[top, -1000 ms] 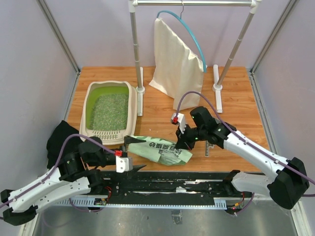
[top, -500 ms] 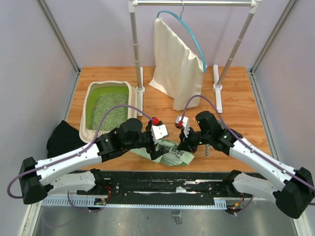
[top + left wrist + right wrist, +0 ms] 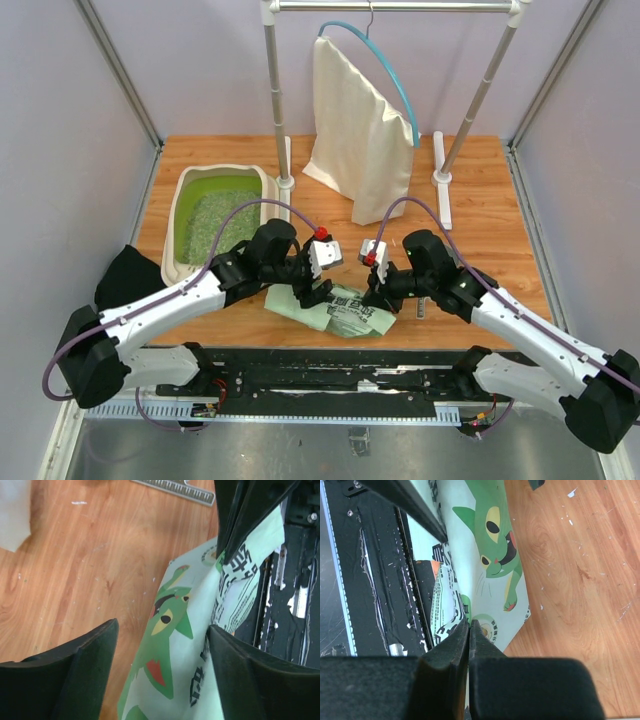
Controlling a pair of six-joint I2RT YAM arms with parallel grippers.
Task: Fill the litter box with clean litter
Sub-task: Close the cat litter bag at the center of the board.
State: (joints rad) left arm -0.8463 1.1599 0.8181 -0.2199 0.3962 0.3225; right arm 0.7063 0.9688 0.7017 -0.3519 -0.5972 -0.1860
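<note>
The robot is working on the bag-handling step: the litter box (image 3: 172, 243), at the upper left of the top view, is already carrying a patch of clean litter (image 3: 213, 228) on its lime floor, and the green bag (image 3: 340, 310) is being held up over the surface (image 3: 480, 200) at lower centre, just below and right of the box. The right hand (image 3: 469, 630) is pinching the bag's right end, fingers clenched on the plastic. The left hand (image 3: 161, 640) is hanging spread wide over the other end - not yet gripping. Next, it is probably needing to close there, so both can lift and tip the bag toward the box - up and left of that hand.
</note>
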